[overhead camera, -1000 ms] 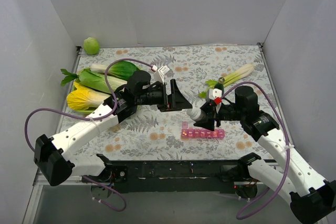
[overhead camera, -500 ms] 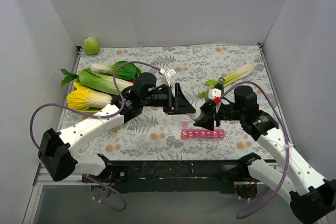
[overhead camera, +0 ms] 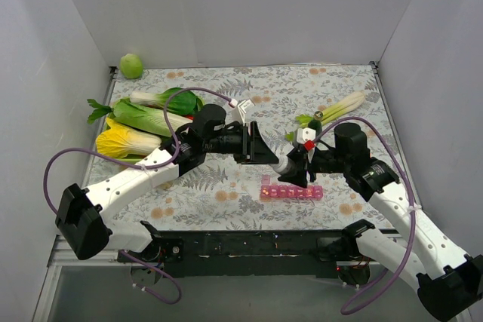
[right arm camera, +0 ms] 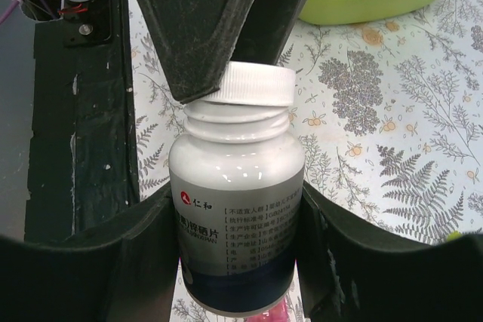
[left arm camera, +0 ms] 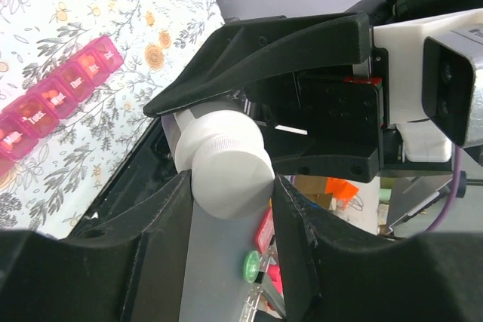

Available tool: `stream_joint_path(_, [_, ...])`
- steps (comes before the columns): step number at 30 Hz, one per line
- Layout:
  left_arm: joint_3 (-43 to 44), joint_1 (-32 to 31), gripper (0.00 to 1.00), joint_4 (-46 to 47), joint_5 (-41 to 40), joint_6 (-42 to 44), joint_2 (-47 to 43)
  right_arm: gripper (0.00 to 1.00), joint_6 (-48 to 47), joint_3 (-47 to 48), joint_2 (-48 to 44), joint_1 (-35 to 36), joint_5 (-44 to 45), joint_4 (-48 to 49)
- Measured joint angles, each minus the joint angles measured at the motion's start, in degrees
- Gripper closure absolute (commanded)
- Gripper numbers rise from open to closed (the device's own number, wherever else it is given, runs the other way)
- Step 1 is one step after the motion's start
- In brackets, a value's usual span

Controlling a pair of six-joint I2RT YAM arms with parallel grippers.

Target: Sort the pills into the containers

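My right gripper (overhead camera: 296,171) is shut on a white pill bottle (overhead camera: 281,164) with a dark label band and holds it tilted well above the table. In the right wrist view (right arm camera: 236,201) its fingers clamp the bottle (right arm camera: 236,254) on both sides. My left gripper (overhead camera: 268,154) is shut on the bottle's white screw cap (left arm camera: 226,171); the cap (right arm camera: 253,84) is still on the neck. The pink pill organizer (overhead camera: 291,191) lies flat below the bottle, with its lids mostly shut and orange pills in some compartments (left arm camera: 53,99).
Leafy vegetables (overhead camera: 143,117) and a yellow cabbage (overhead camera: 124,143) lie at the left. A green ball (overhead camera: 131,65) sits in the far left corner and a leek (overhead camera: 341,106) at the far right. A green tray's rim (right arm camera: 377,1) shows beyond the bottle.
My left arm has moved only a little and its fingers now grip the cap. The right arm with the bottle has barely moved.
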Motion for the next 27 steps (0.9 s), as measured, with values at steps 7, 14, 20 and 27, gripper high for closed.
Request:
stream_joint_path(7, [2.91, -0.17, 0.82, -5.68, -3.58, 5.27, 0.42, 0.99, -0.63, 1.14, 2.05, 0.35, 2.82, -1.33])
stream_joint_path(14, [3.56, -0.81, 0.82, -8.11, -5.03, 7.76, 0.42, 0.99, -0.42, 1.46, 2.58, 0.35, 4.63, -1.55])
stream_joint_path(20, [3.56, -1.27, 0.82, -8.17, -5.49, 8.02, 0.42, 0.99, -0.07, 1.51, 2.89, 0.35, 4.96, -1.77])
stream_joint_path(27, [3.56, -1.49, 0.82, -7.37, -6.58, 7.48, 0.42, 0.99, 0.63, 1.51, 2.86, 0.35, 4.96, -1.77])
